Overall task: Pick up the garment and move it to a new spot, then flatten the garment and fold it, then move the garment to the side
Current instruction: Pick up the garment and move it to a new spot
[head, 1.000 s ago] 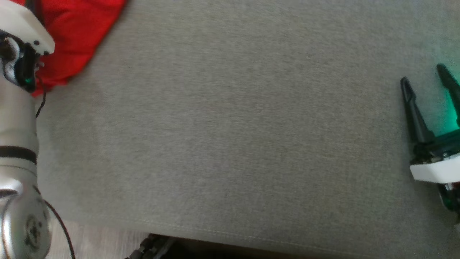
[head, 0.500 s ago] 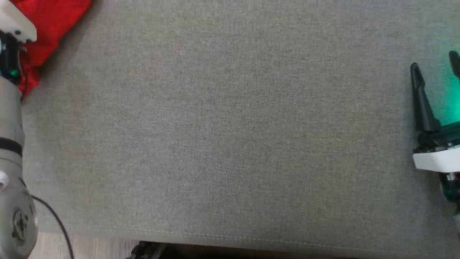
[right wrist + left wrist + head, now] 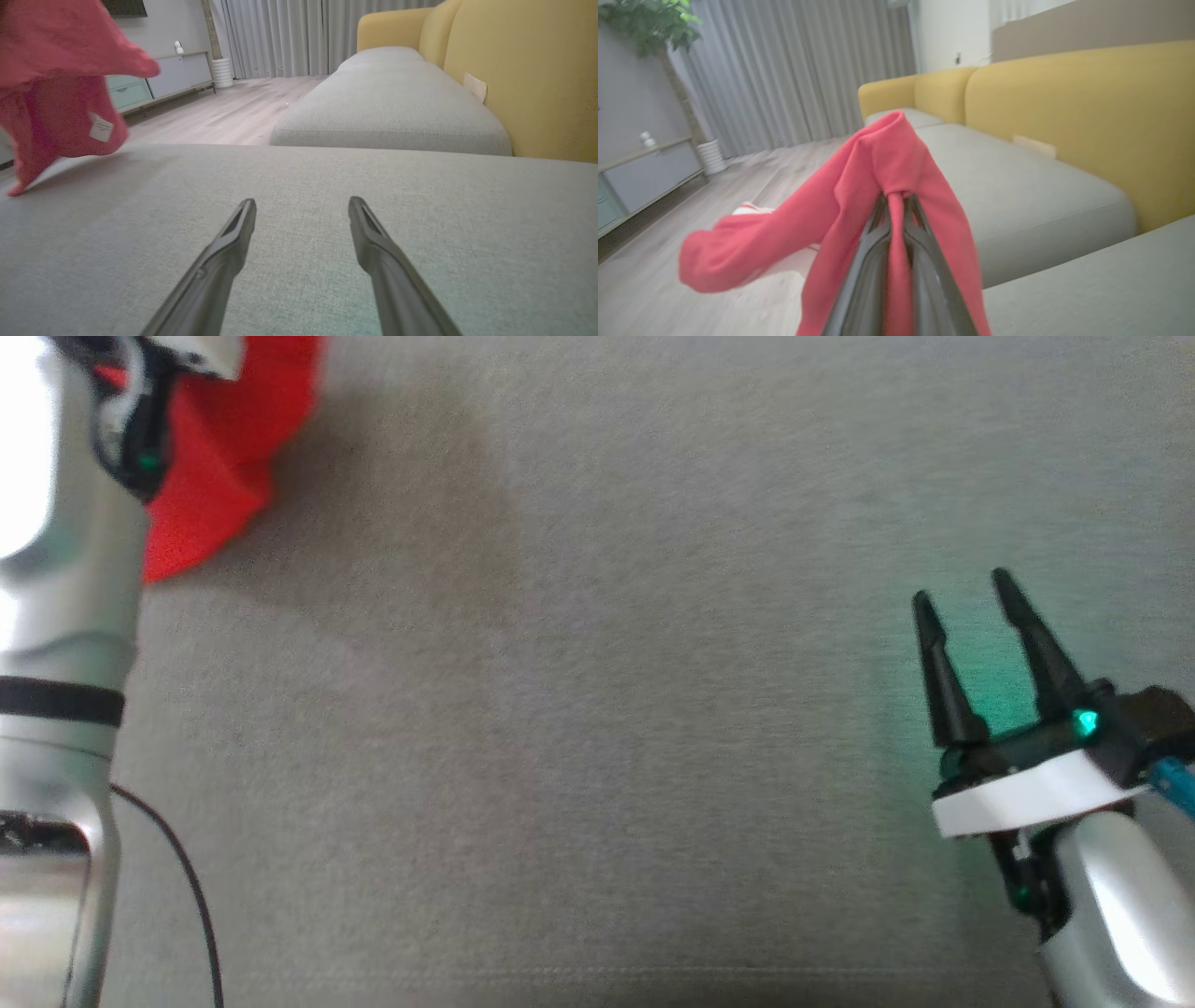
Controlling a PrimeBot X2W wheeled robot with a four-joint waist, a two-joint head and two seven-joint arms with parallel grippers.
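The garment (image 3: pixel 229 457) is red cloth at the top left of the head view, partly behind my left arm. In the left wrist view my left gripper (image 3: pixel 896 198) is shut on a bunched fold of the garment (image 3: pixel 859 196), which drapes over both fingers and hangs lifted off the cushion. From the right wrist view the garment (image 3: pixel 56 93) hangs at the upper left, a white label showing. My right gripper (image 3: pixel 966 593) stands open over the grey cushion at the right, nothing between its fingers (image 3: pixel 240 224).
The grey seat cushion (image 3: pixel 579 709) spreads under both arms. A yellow sofa back (image 3: pixel 1078 112) and another grey cushion (image 3: pixel 397 102) lie beyond. Wooden floor, grey curtains, a low cabinet (image 3: pixel 159 79) and a potted tree stand further off.
The head camera has shifted. My left gripper has shut on the garment and lifted it. The right gripper stays open and sits further in from the view's right edge.
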